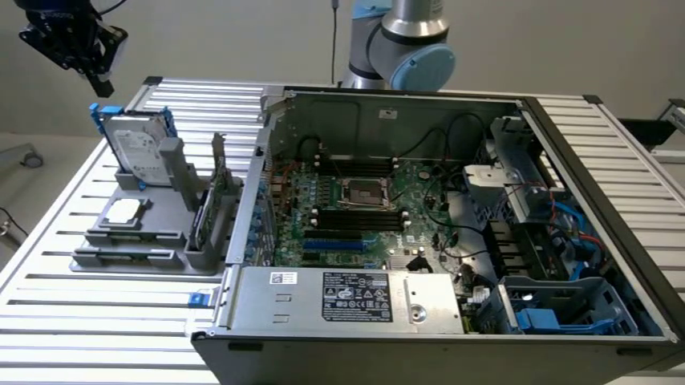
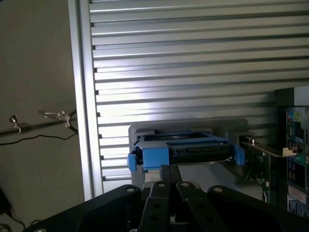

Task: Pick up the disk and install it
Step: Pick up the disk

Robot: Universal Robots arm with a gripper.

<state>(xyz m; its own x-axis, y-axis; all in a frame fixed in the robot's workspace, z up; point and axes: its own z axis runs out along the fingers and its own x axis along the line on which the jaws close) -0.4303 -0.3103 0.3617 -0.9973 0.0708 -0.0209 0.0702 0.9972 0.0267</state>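
Closest to you, the black two-fingered gripper (image 2: 170, 174) is clenched on nothing. Its fingers are pressed together and it hangs in the air above the holder end of the table, at the exterior view's left. Just below it stands the disk (image 2: 182, 151) — the flat silver-grey metal hard drive in its blue plastic carrier frame, upright on edge in a slot of the grey plastic parts holder (image 1: 127, 261). Nothing touches it, so I read this as the approach to the pick.

To do it well, you want those fingers apart before you go down; shut like this, they'd only butt the top edge. Line up square over the blue frame and straddle the drive's thin dimension, not its length. Mind the neighbours — a green circuit card with a metal bracket (image 1: 220, 196) stands just beside the disk in the same holder, and a small square silver chip (image 1: 123, 210) lies flat on the holder near its foot.

Further off, the ribbed aluminium table (image 1: 96, 337) carries the open grey computer case (image 1: 386, 108), motherboard exposed, well apart from the disk.
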